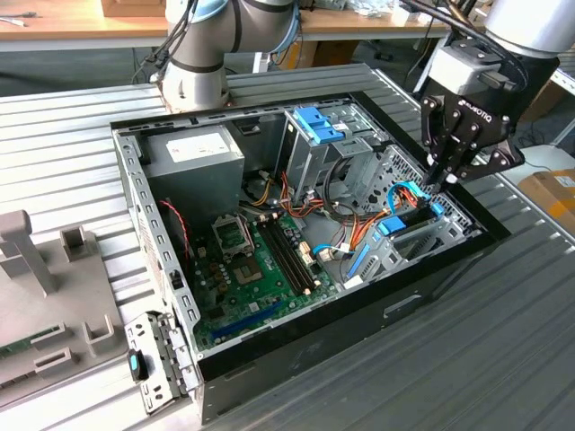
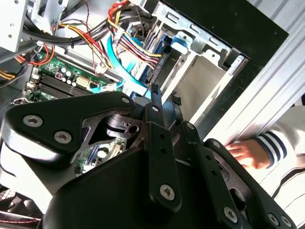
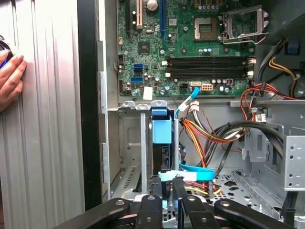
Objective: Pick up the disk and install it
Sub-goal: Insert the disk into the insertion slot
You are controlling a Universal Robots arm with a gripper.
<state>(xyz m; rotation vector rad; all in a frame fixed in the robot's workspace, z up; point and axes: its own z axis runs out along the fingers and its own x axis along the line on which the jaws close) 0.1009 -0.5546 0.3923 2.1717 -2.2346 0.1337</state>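
The disk point(image 1: 409, 223) stands on edge in the drive bay at the corner of the open computer case point(image 1: 296, 355), on the exterior view's right, its bright blue frame on top. In the first wrist view the disk point(image 3: 161, 131) sits upright between the bay's metal walls. My gripper point(image 1: 443, 180) hangs just above the disk's outer end. Its fingers are drawn close together with nothing seen between them. In both wrist views the gripper point(image 2: 164, 95) point(image 3: 167, 183) sits over the bay, beside a blue flat cable point(image 3: 195, 172).
The case also holds a green motherboard point(image 1: 252, 269), a grey box with a white sticker point(image 1: 193, 153) and a metal cage topped by a blue latch point(image 1: 316, 124). Loose cables point(image 1: 359, 224) lie beside the bay. A person's hand point(image 3: 12, 78) rests outside the case wall. Grey parts point(image 1: 45, 305) lie at the exterior view's left.
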